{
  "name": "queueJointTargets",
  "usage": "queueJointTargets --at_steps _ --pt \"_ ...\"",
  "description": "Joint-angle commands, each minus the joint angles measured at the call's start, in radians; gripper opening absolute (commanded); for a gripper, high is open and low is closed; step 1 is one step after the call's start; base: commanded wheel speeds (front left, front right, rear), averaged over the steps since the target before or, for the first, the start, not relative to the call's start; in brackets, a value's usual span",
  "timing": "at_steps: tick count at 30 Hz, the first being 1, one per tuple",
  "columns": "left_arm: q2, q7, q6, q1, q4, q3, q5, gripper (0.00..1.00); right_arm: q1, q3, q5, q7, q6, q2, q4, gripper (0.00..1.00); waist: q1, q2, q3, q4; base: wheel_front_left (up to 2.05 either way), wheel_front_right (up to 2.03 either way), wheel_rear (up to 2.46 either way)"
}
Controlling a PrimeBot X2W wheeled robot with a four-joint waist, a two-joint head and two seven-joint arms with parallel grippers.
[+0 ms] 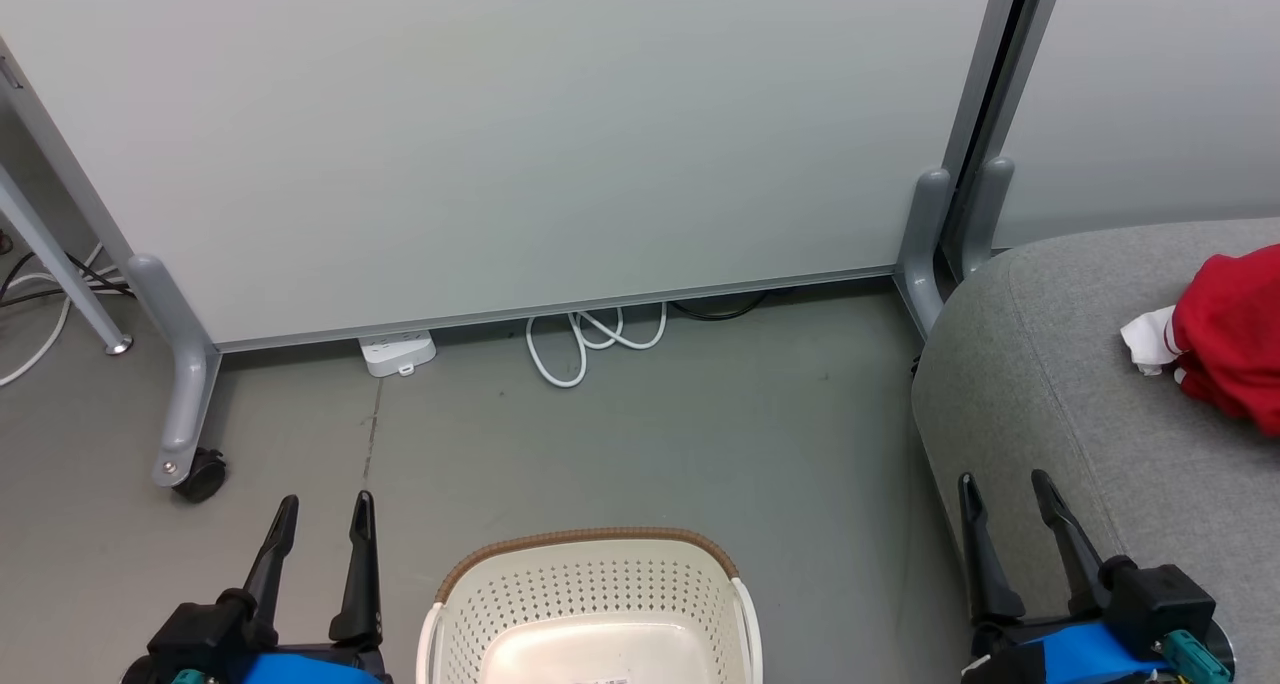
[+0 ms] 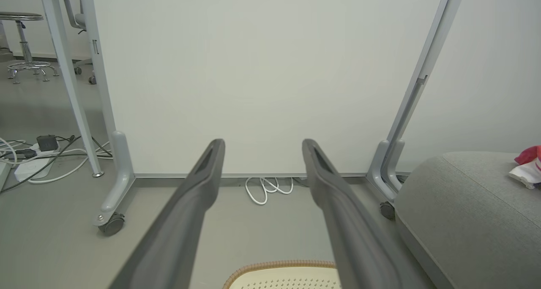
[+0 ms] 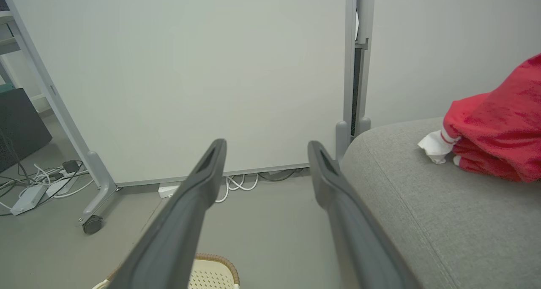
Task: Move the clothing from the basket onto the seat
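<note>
Bright red soft clothing [image 1: 1235, 339] with white trim lies on the large grey fabric seat [image 1: 1050, 384], well in from its left edge; the cream perforated plastic basket [image 1: 590, 542] on the floor looks bare. The left pincer [image 1: 322, 504] and right pincer [image 1: 1002, 479] stand wide, empty. Likely the closing step: shut both empty pincers

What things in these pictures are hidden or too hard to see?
Head view: the basket is cut off by the bottom edge, so its near half is unseen.
Head and right wrist views: the clothing runs off the right edge, so how many pieces there are cannot be told.
Head view: the seat is cut off by the right edge too.
</note>
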Motion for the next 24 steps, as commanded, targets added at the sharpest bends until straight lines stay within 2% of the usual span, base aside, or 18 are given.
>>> queueJointTargets --at_steps 1,4,5,10,24 --pt "0.002 -0.003 -0.006 0.012 0.003 0.005 0.004 1.00 0.009 0.002 0.002 -0.001 -0.001 0.005 0.002 1.00 0.0001 0.0000 0.000 0.000 0.00 0.00 0.00" --pt "0.000 -0.003 -0.008 0.010 0.008 0.008 0.014 1.00 0.006 0.003 0.002 -0.001 -0.001 0.005 0.004 1.00 0.0001 0.0000 0.000 0.001 0.00 0.00 0.00" --pt "-0.002 0.000 -0.007 0.001 0.007 0.004 0.016 0.00 0.000 0.001 0.000 0.000 0.000 0.001 0.002 0.00 0.0001 0.0000 0.000 0.001 0.00 0.00 0.00" --pt "-0.010 0.012 -0.007 0.013 0.048 0.007 0.004 0.00 0.007 -0.002 0.015 0.007 0.000 0.001 0.041 0.00 0.0002 0.0000 0.000 0.001 0.00 0.00 0.00" --pt "-0.008 0.081 -0.010 -0.003 0.037 0.032 -0.257 0.00 -0.015 -0.023 0.291 0.077 0.000 0.003 0.034 0.00 0.0002 0.0000 0.002 0.000 0.00 0.00 0.00"
